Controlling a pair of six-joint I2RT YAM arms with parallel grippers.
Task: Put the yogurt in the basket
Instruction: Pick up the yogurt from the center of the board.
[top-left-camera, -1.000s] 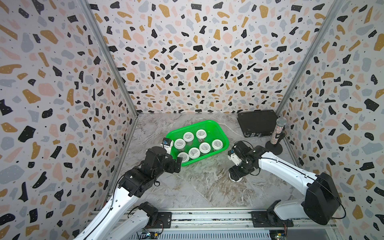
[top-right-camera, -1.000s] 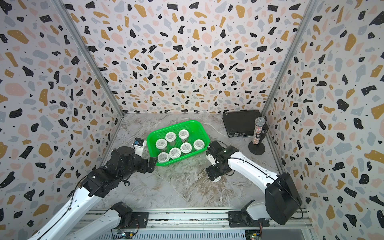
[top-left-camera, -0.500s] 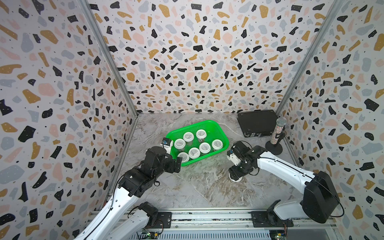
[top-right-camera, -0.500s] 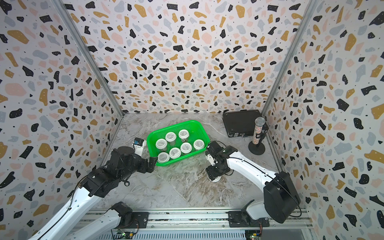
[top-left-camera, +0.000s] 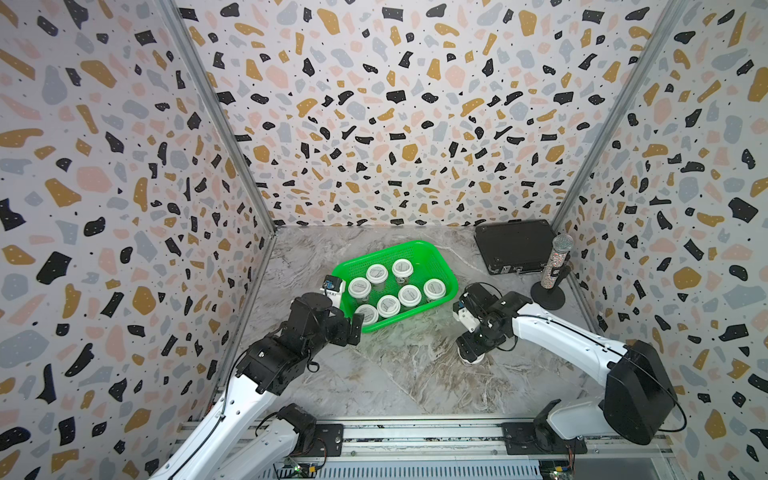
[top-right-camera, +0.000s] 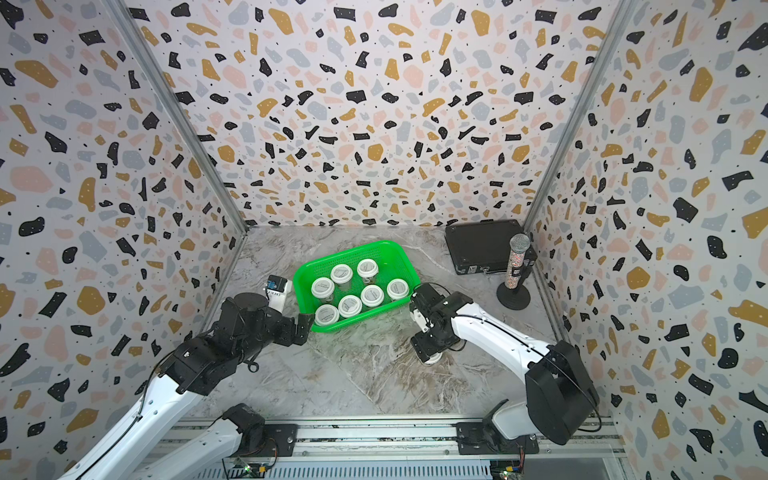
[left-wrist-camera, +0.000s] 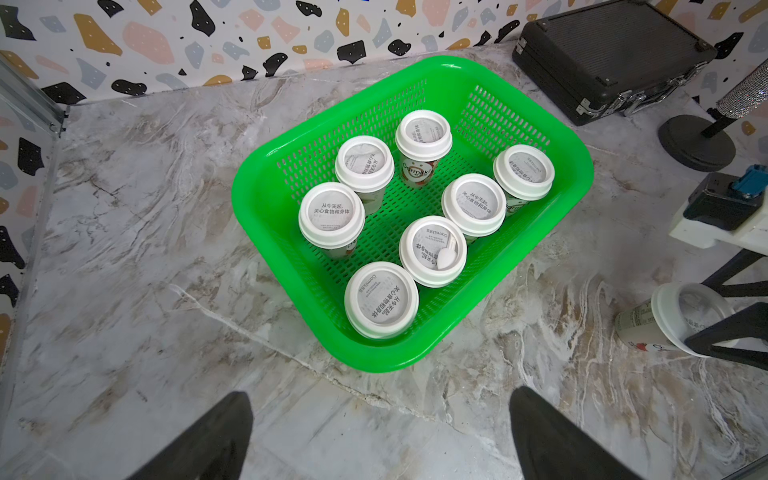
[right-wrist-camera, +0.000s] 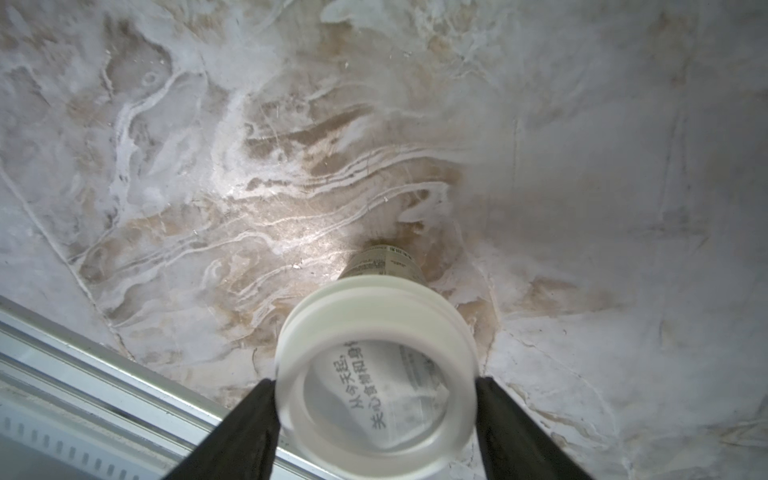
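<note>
On the marble tabletop (top-left-camera: 399, 374), the green mesh basket (left-wrist-camera: 374, 363) is sitting just ahead of the left gripper (left-wrist-camera: 380, 399), whose fingers are gaping wide and holding nothing. The right gripper (right-wrist-camera: 376, 382) is pinching the eighth yogurt cup (right-wrist-camera: 374, 299) between its fingers at the lid. Seven yogurt cups (left-wrist-camera: 331, 214) are standing in the basket. One carry looks left.

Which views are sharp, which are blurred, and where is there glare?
Right wrist view: the yogurt cup is blurred at its lid, and a glare patch brightens the table. Left wrist view: sharp, lid print readable inside the basket. Both top views: evenly lit.
</note>
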